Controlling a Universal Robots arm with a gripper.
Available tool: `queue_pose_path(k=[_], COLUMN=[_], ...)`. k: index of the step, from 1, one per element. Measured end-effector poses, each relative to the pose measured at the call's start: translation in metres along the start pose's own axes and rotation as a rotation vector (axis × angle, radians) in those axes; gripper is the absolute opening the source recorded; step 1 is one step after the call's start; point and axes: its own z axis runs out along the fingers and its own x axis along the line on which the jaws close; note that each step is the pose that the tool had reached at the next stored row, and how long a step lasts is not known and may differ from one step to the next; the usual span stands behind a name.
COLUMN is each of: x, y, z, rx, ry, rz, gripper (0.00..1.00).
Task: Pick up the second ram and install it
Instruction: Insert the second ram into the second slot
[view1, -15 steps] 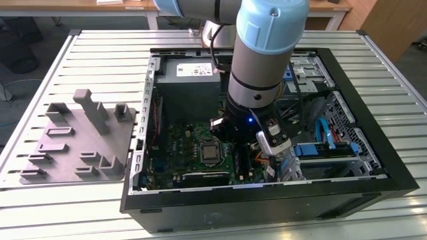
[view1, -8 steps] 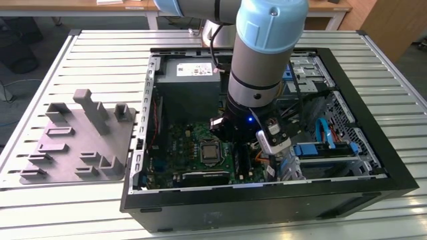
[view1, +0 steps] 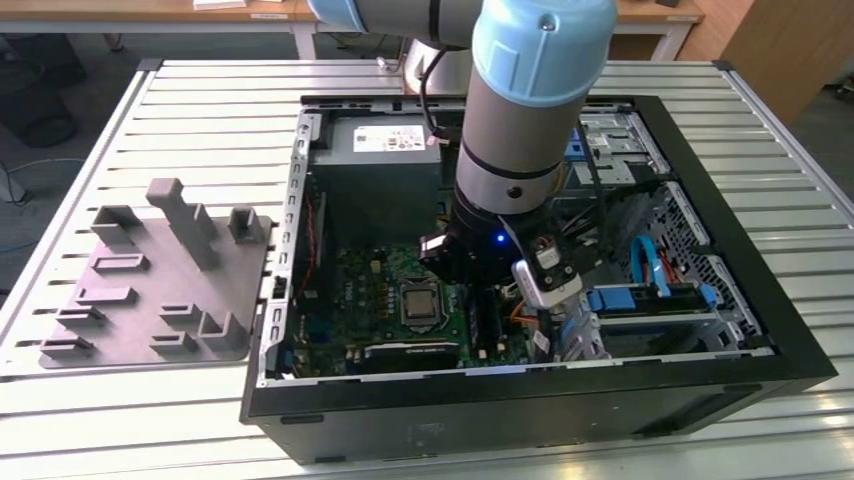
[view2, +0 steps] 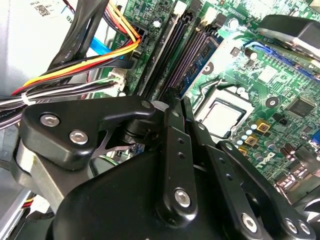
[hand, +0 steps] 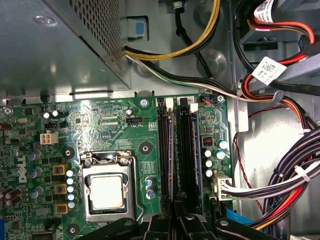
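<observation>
Now the black gripper (view2: 172, 107), fingers pressed together, sits over four long black memory slots (hand: 177, 145) beside one silver processor socket (hand: 106, 192).

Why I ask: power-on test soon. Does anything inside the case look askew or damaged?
Nothing looks askew or damaged. One oddity: the processor sits bare on the motherboard, no cooler over it. The cables lie bundled beside the board; the hand is over the memory slots.

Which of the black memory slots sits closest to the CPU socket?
The outermost slot in the first wrist view: no other slot separates it from the CPU socket, while the other slots lie beyond it, toward the cable bundle.
</observation>
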Motion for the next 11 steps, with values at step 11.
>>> queue_pose_path(k=[11], x=[0.0017], y=[-0.0016], z=[-0.0056], rx=[0.0003], ry=[-0.0026], rz=[0.000], gripper=[0.14])
